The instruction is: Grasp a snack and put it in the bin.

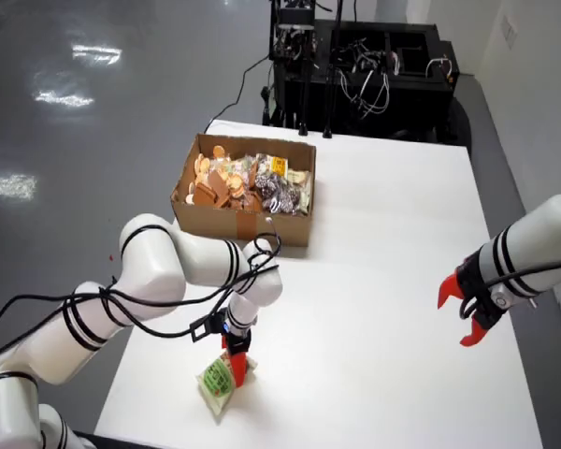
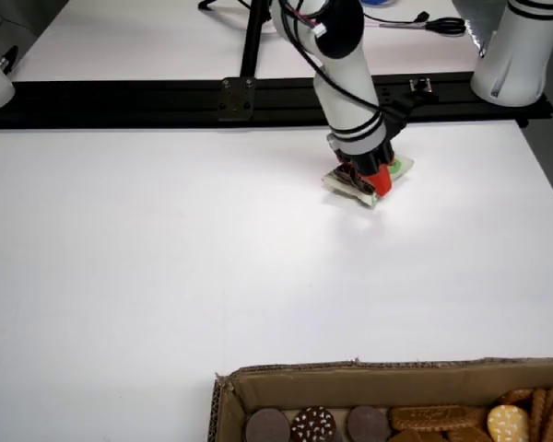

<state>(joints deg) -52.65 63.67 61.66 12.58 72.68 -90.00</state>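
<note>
The snack (image 1: 221, 382), a small green-and-white packet, lies flat on the white table (image 1: 393, 281) near its front edge in the view from above, well apart from the box (image 1: 245, 192). The gripper (image 1: 234, 356) of the working arm (image 1: 182, 271) is down on it, its red fingers (image 2: 378, 181) reaching onto the packet's top. In the view across the table the fingers cover the packet's middle, but neither view shows whether they are closed on it or only straddle it; I cannot tell.

The risk, as I judge it, is a poor hold. The packet is thin, flat and probably slick, so the fingers may pinch only a fold of wrapper, or slide off, and it may drop as the arm lifts. It also sits near the table's edge, so a nudge could push it off. If it hangs crooked, it could catch the box's wall on the way in.

The box is open cardboard, already heaped with snacks: round brown biscuits (image 1: 213, 182) on one side, foil and printed packets (image 1: 280, 187) on the other. Being so full, a packet let go on top might slide back out.

A second arm (image 1: 533, 248) hangs at the right of the view from above.
</note>
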